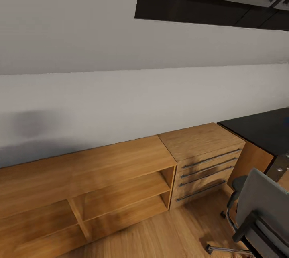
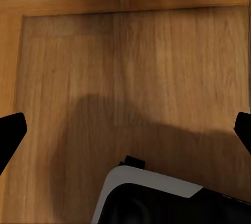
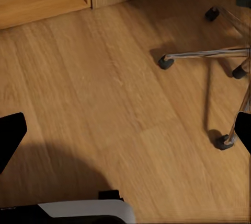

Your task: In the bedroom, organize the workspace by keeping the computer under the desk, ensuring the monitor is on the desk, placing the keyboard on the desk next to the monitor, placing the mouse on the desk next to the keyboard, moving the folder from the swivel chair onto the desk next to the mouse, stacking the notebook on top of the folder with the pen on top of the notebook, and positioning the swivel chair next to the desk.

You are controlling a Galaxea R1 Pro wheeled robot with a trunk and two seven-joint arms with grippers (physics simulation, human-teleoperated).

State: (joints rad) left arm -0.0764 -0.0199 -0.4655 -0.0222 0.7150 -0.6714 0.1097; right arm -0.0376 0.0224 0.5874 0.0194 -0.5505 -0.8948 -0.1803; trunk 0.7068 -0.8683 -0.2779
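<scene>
You are facing a pale wall with a low light-wood open shelf unit (image 1: 88, 185) along it and, at that unit's right end, a light-wood chest with long bar handles (image 1: 202, 161). Just beyond the chest, the near corner of the large black desk (image 1: 261, 129) shows at the right edge of the head view. The swivel chair with its grey padded back and black armrest (image 1: 261, 214) stands on the wood floor (image 1: 172, 234) in front of that corner, close to the chest's right end; its chrome star base on casters (image 3: 209, 57) shows in the right wrist view.

Your left gripper (image 2: 125, 130) hangs over bare wood boards with its dark fingertips at the picture's two sides, so the jaws stand wide and hold nothing. Your right gripper (image 3: 125, 135) is likewise spread wide and empty above the floor, near the chair's base.

The risk from here, I judge, is the chair: if you roll on toward the desk, your base or right arm could catch a caster or armrest and shove the chair. The seat is out of view, so you cannot tell whether anything lies on it.
</scene>
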